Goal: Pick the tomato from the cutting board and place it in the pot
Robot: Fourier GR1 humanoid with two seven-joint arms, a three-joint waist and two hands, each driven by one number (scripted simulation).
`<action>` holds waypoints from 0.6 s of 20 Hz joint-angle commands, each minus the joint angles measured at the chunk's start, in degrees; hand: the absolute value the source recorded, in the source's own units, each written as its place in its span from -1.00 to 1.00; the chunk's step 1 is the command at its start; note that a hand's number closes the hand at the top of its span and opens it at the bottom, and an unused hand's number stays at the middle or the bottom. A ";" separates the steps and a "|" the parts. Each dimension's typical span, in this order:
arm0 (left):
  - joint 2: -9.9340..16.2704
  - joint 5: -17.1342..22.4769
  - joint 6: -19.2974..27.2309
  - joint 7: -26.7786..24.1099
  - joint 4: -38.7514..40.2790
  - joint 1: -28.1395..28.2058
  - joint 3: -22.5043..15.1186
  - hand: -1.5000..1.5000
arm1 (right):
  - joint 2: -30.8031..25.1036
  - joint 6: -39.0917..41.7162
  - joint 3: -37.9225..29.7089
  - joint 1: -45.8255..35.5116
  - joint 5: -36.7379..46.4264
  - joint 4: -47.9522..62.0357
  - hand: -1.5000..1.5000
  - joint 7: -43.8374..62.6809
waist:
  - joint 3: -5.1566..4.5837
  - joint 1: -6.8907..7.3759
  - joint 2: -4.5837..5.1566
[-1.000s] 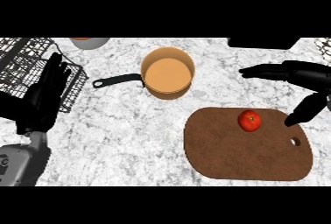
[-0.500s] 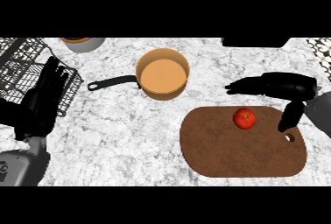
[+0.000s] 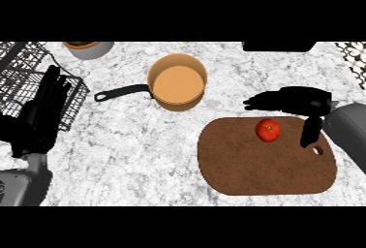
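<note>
A red tomato [image 3: 268, 130] lies on the upper middle part of the brown cutting board [image 3: 250, 164]. My right hand [image 3: 300, 101] hovers just above and right of the tomato, open, its fingers stretched left past it and its thumb hanging down at the tomato's right side, not touching. An orange pot [image 3: 177, 81] with a black handle stands up and left of the board. My left hand [image 3: 41, 116] rests open at the left edge, fingers up.
A black wire rack [image 3: 28, 72] sits at the far left behind my left hand. A grey bowl [image 3: 88, 48] stands at the top left. The board has a hanging hole [image 3: 317, 151] near its right edge.
My right hand has moved left and down towards the tomato, now straddling it. The view has shifted slightly. The tomato, pot and left hand stay as they were.
</note>
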 commanded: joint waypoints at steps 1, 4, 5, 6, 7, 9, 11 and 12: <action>1.15 0.65 -1.07 4.27 -1.11 -2.15 2.30 0.00 | 1.58 1.65 -1.65 1.34 3.59 1.26 -1.00 -2.69 | -0.01 -0.35 -0.09; -0.65 -0.65 -1.26 1.85 -1.82 0.48 1.13 0.00 | 2.38 4.59 -2.56 0.24 3.73 0.90 -1.00 -2.64 | -0.03 -0.37 -0.15; -1.08 -0.11 -2.60 -3.08 0.62 2.46 2.11 0.00 | 3.57 0.17 -1.19 2.03 5.03 5.90 -1.00 -6.03 | -0.02 -0.01 0.05; -1.45 -1.65 -1.71 -0.62 2.91 -2.51 1.01 0.00 | 5.02 -0.94 -2.16 -0.70 6.09 10.35 -1.00 -8.45 | 0.01 0.02 0.19; -0.68 -1.43 -0.88 3.15 -0.80 -1.31 1.65 0.00 | 7.19 -0.57 -2.11 1.23 6.38 5.91 -1.00 -3.53 | 0.00 -0.20 -0.05; -2.00 -1.98 -1.80 -1.24 0.06 1.60 1.85 0.00 | 8.67 -0.69 -2.34 0.76 8.16 6.88 -1.00 -2.81 | -0.02 -0.17 -0.05; -2.82 -2.21 -1.32 1.77 -2.88 0.87 1.03 0.00 | 8.43 -1.19 -3.44 -0.60 10.22 9.96 -1.00 -5.17 | 0.00 -0.06 -0.04; -4.10 -2.87 -1.58 -2.43 0.71 1.56 1.17 0.00 | 9.67 -0.93 -3.86 -1.89 10.64 12.52 -1.00 -4.55 | -0.01 -0.01 0.05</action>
